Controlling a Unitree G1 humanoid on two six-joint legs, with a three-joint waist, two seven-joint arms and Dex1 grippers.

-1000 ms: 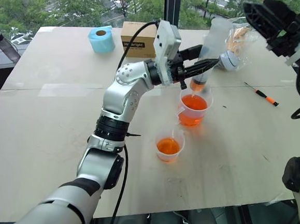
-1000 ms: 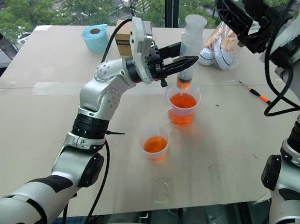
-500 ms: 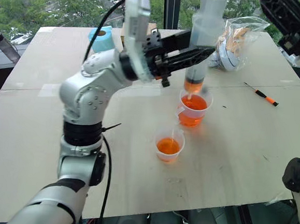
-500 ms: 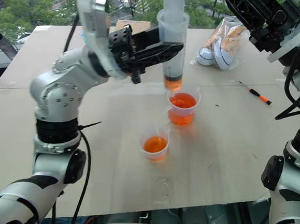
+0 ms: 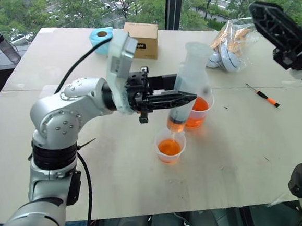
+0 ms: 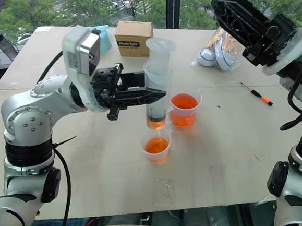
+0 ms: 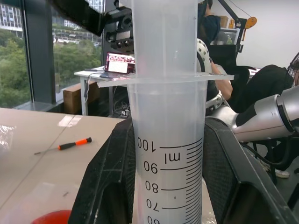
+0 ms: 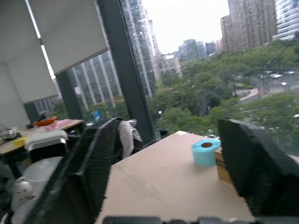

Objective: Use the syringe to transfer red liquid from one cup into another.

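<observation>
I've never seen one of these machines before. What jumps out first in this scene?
Mid-table, the left gripper clamps a big clear syringe upright, its tip just above the smaller cup of orange-red liquid. The larger cup, also holding red liquid, stands just behind it. The right gripper hangs open, high over the table's far right.

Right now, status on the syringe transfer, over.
Left gripper shut on syringe, upright, tip above smaller cup. Right gripper open, raised, holding nothing. Larger cup just behind; path clear.
</observation>
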